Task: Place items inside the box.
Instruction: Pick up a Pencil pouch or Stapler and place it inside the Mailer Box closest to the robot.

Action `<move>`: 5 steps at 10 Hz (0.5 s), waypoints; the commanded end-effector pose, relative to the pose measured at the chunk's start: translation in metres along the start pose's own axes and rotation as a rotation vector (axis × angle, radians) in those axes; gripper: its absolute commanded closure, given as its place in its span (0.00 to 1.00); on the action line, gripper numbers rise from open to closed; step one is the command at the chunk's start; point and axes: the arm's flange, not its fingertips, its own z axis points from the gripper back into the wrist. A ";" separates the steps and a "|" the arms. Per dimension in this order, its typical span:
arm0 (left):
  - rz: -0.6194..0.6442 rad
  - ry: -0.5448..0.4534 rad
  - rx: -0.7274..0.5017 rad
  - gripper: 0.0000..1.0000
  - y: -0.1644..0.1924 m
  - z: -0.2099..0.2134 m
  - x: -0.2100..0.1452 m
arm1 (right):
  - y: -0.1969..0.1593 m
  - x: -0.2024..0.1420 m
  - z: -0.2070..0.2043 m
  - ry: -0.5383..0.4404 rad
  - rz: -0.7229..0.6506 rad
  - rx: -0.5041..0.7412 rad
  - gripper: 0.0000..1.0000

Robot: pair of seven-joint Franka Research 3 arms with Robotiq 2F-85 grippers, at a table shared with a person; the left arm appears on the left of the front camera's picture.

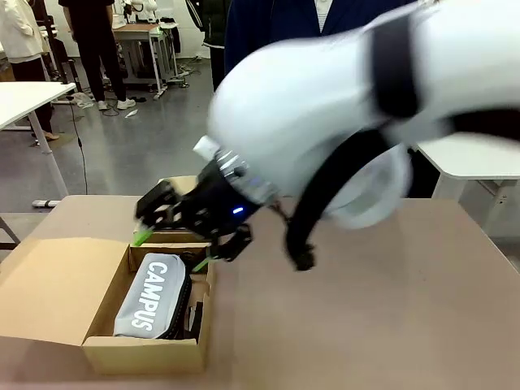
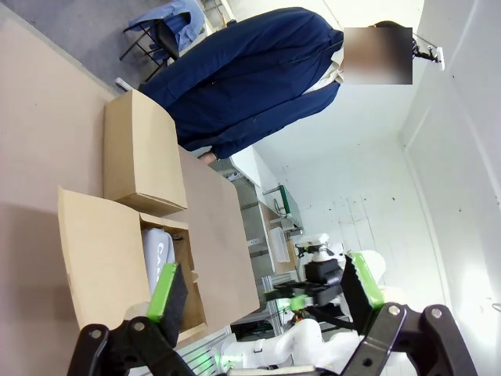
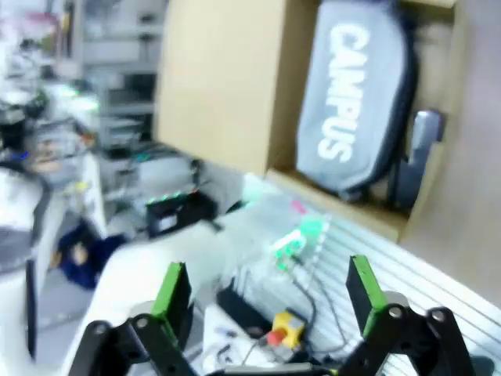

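Note:
An open cardboard box [image 1: 138,353] sits at the table's front left. Inside it lies a grey pencil case [image 1: 150,294] marked CAMPUS in white, with a dark case edge under its right side and a black item [image 1: 196,318] against the right wall. My right gripper [image 1: 172,250] hovers open over the box's far edge, nothing between its green pads. The right wrist view looks down on the box [image 3: 227,78], the grey case [image 3: 352,94] and the black item [image 3: 416,153], with the right gripper [image 3: 268,288] open. My left gripper [image 2: 264,286] is open and empty, away from the box [image 2: 102,258].
A person in a navy coat [image 1: 268,24] stands at the table's far side. The box's left flap [image 1: 49,284] lies spread on the brown table [image 1: 366,325]. White tables stand behind at left [image 1: 24,93] and right [image 1: 479,154].

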 end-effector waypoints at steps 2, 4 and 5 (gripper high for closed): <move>-0.016 -0.010 -0.025 0.00 -0.002 0.000 0.001 | -0.110 -0.062 0.108 -0.039 -0.044 0.175 0.00; -0.016 -0.010 -0.025 0.00 -0.002 0.000 0.001 | -0.166 -0.095 0.166 0.051 0.221 0.465 0.00; -0.016 -0.010 -0.025 0.00 -0.002 0.000 0.001 | -0.197 -0.107 0.193 0.051 0.214 0.553 0.00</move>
